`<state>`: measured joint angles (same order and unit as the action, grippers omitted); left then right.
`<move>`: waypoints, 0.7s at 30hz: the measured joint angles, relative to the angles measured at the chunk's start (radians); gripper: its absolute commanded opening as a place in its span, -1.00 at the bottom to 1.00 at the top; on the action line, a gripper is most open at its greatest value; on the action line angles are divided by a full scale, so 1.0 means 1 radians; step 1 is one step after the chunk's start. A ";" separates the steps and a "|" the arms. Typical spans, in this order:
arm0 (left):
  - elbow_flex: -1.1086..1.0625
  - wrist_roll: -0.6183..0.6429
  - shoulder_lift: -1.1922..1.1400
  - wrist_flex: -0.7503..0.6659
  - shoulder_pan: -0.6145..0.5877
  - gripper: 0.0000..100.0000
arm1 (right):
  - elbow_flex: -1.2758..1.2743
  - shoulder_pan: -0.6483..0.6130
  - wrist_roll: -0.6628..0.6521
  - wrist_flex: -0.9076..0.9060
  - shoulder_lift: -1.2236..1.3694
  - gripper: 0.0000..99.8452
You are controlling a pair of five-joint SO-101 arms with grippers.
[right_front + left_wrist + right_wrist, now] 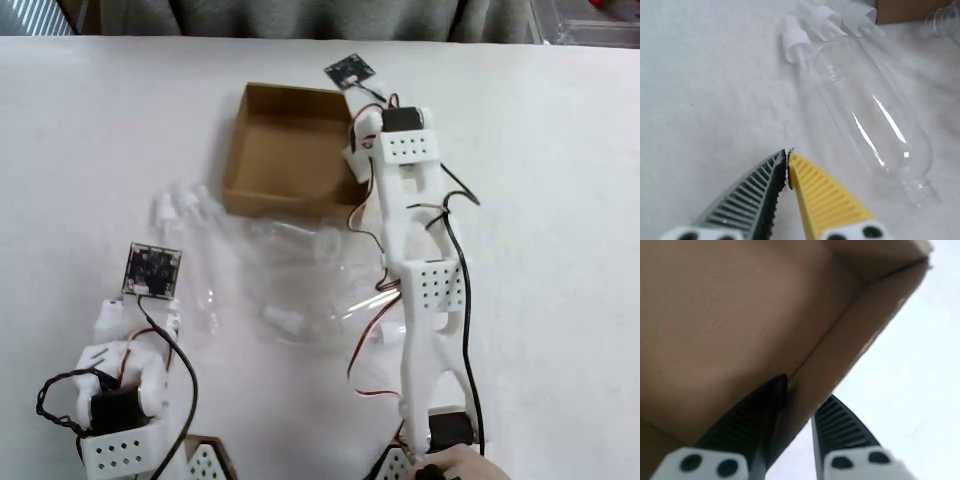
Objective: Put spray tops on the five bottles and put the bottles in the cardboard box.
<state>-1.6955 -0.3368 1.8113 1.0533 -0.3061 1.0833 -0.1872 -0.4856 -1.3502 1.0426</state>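
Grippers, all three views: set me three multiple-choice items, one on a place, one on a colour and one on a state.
1. Where is the right gripper?
A. At a wall of the cardboard box
B. Over the bottles in the middle of the table
C. Beyond the table's edge

2. What colours are the fingers of the left gripper?
A. Both white
B. One yellow, one dark grey
C. Both red

3. What state is the left gripper in?
A. Shut on a bottle
B. Wide open
C. Shut, holding nothing

Answers:
1 A: the right wrist view shows the box's wall right at the gripper.
2 B: both colours are plain in the left wrist view.
3 C: the tips meet, and the nearest bottle lies apart from them.
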 measured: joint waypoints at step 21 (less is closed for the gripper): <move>0.000 0.000 0.000 0.000 0.000 -0.96 | -0.002 -0.014 0.018 -0.135 -0.094 -0.66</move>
<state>-1.6955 -0.3368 1.8113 1.0533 -0.3061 1.0817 -0.2010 -0.4672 -1.4853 0.9490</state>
